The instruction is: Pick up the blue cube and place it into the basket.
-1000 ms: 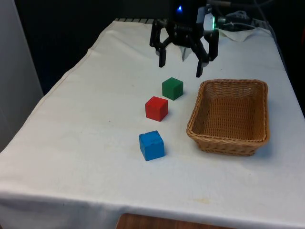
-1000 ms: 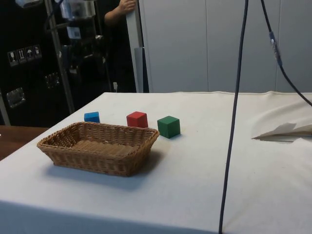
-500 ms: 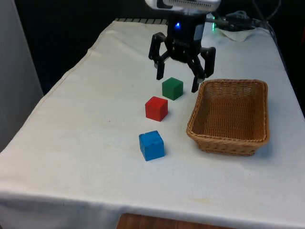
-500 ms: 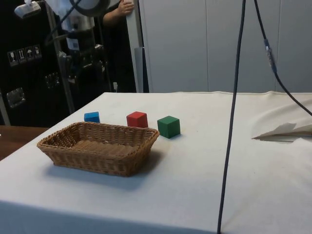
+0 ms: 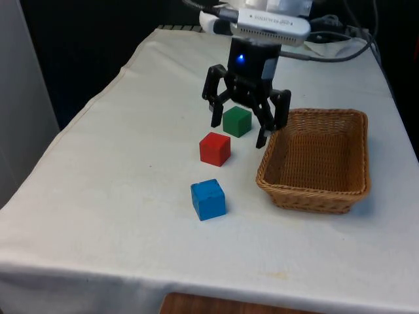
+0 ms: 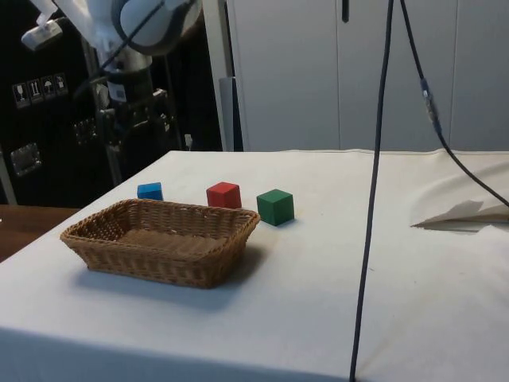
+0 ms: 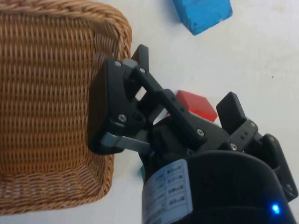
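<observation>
Worktop (image 5: 118,196) under white cloth; dark cabinets behind in the side view. Wicker basket (image 5: 317,190) at the front view's right. Tool (image 5: 239,131) above the green cube (image 5: 237,122), fingers spread apart, gripping nothing. Red cube (image 5: 215,149) next, then blue cube (image 5: 208,199) nearest the camera, on the cloth. No readable writing.

- Front view looks along the desk (image 5: 98,196) from its near end, slightly downward.
- Side view sits low by the desk's side, close behind the basket (image 6: 163,243).
- Wrist view looks steeply down, close.
- All three share the basket and the blue cube (image 5: 208,199).
</observation>
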You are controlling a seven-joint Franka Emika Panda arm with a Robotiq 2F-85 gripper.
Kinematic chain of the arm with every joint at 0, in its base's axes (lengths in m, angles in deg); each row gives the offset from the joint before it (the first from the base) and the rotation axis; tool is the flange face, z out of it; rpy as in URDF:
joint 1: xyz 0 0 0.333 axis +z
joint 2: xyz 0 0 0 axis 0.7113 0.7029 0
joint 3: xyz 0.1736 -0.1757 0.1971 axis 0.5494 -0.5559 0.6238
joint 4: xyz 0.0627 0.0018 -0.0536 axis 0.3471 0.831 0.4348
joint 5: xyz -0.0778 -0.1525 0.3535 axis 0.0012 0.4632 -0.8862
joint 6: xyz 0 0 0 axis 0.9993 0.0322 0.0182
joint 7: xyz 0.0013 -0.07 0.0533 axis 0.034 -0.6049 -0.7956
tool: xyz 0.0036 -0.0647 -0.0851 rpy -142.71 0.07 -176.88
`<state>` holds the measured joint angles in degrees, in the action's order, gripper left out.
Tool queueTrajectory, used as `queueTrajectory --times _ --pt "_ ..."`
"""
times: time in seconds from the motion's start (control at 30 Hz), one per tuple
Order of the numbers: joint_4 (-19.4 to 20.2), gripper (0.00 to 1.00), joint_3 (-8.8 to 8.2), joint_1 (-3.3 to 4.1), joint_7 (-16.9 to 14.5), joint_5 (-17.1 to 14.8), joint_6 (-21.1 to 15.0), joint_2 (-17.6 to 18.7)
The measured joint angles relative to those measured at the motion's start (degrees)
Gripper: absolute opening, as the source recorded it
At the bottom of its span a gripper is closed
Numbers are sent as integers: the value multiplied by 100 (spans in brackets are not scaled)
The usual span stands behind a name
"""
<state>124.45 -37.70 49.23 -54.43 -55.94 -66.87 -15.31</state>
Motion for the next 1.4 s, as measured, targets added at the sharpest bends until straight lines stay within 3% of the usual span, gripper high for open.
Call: queueTrajectory --times 0.23,0.33,0.73,1.4 --pt "-143 100 -6 0 447 281 -138 258" --pt "-160 100 -6 0 498 315 -149 286" --pt "-309 100 -17 0 1335 911 -315 579" --pt "-309 100 -29 0 2578 1845 -510 779"
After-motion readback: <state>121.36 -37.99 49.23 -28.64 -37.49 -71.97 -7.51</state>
